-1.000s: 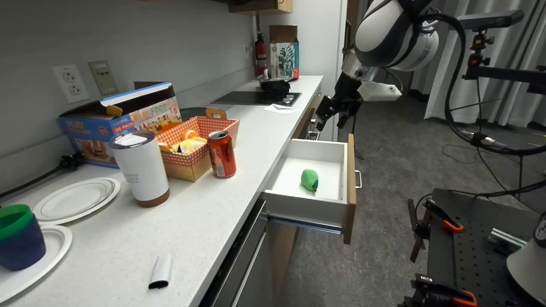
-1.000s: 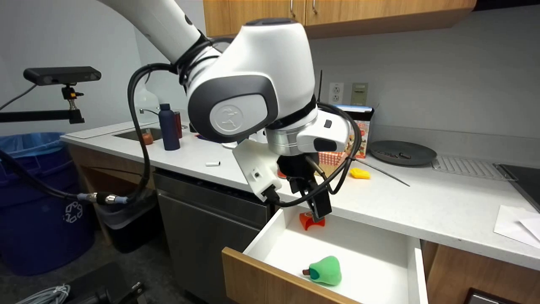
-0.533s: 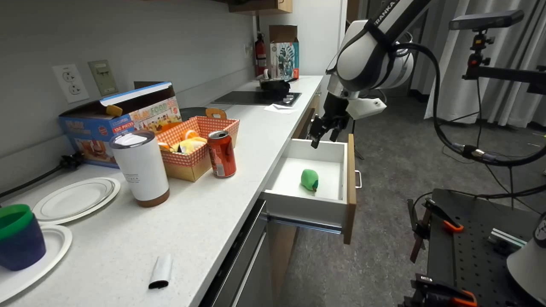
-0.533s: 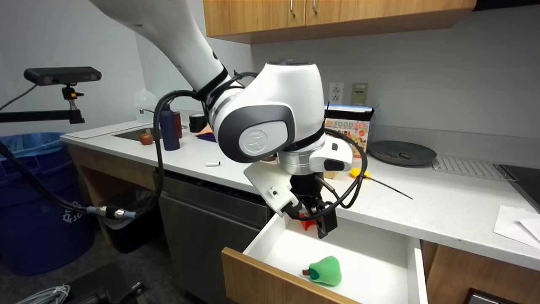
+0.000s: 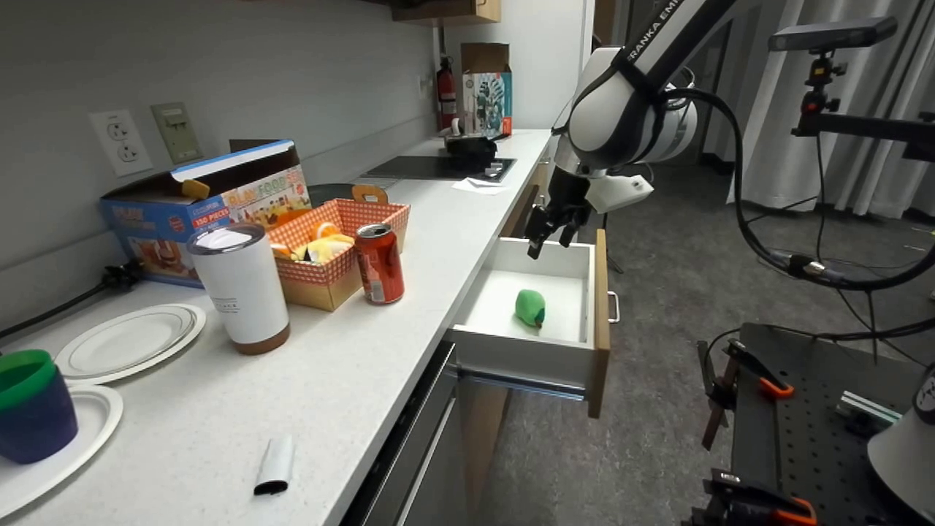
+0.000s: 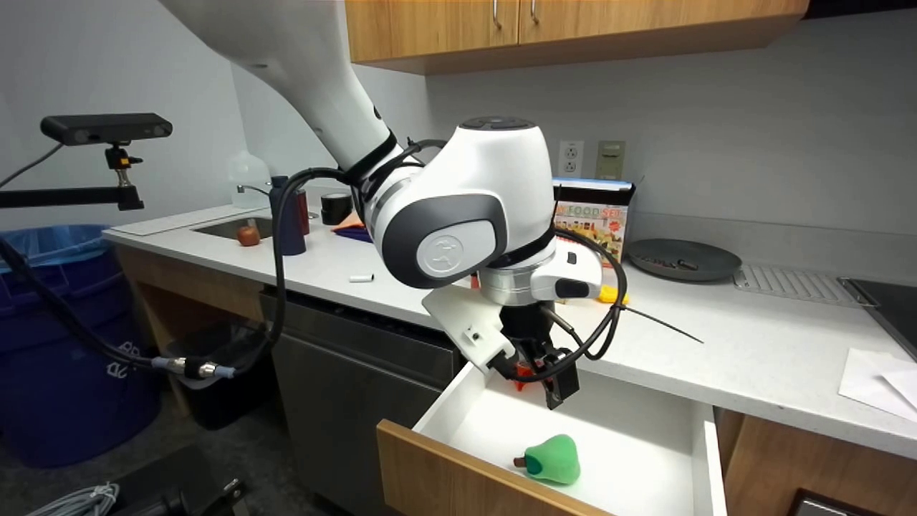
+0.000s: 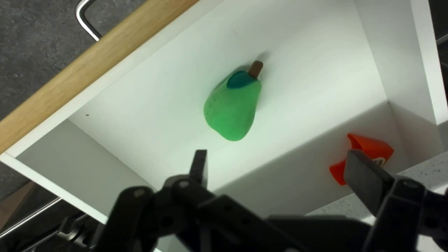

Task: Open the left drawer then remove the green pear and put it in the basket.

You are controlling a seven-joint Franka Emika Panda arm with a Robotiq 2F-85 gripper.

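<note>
While wrist shows pear (image 7: 233,111), exterior adds basket (image 5: 321,291)

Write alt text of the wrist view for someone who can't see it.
A green pear with a brown stem lies on its side in an open white drawer with a wood front. At the picture's bottom, the robot's end effector is open and empty. A red-orange object lies near a drawer corner, partly hidden by one finger.
</note>
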